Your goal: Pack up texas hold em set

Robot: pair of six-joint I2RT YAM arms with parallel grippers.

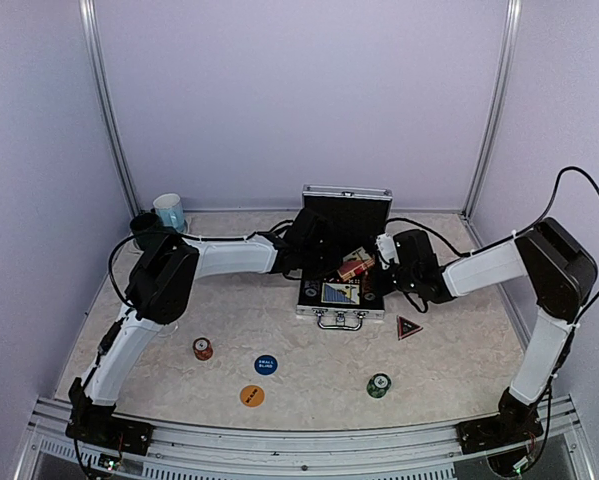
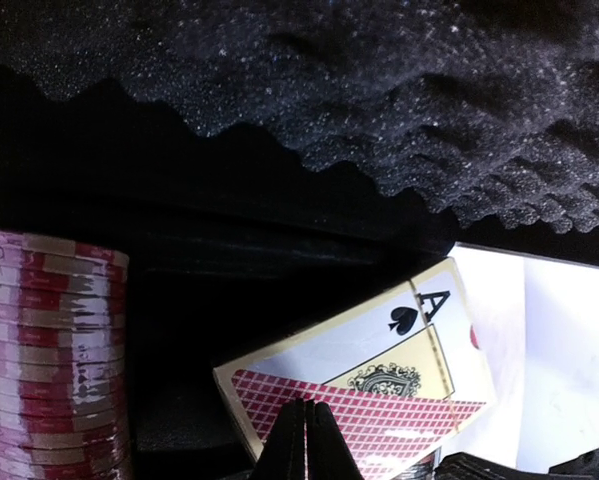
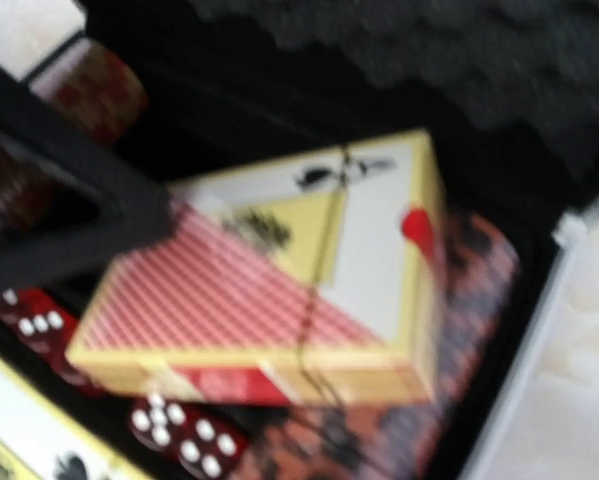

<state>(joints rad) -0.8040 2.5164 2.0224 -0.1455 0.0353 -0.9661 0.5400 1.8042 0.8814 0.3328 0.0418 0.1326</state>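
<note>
Both clenched, nothing held. Left gripper (image 2: 304,420) tips are at the red card deck (image 2: 369,390), right gripper (image 3: 129,215) is just beside it. The deck sits tilted in the open aluminium case (image 1: 324,314), propped on chips (image 3: 484,265) and dice (image 3: 184,440). Risk: a push skids it instead of seating it flat, and the lid jams.

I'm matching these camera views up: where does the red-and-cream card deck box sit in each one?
Top external: red-and-cream card deck box tilted in the open silver aluminium case, centre.
Left wrist: lower centre, ace of spades showing.
Right wrist: centre, blurred.
Shared landmark: black ridged foam lid lining.
</note>
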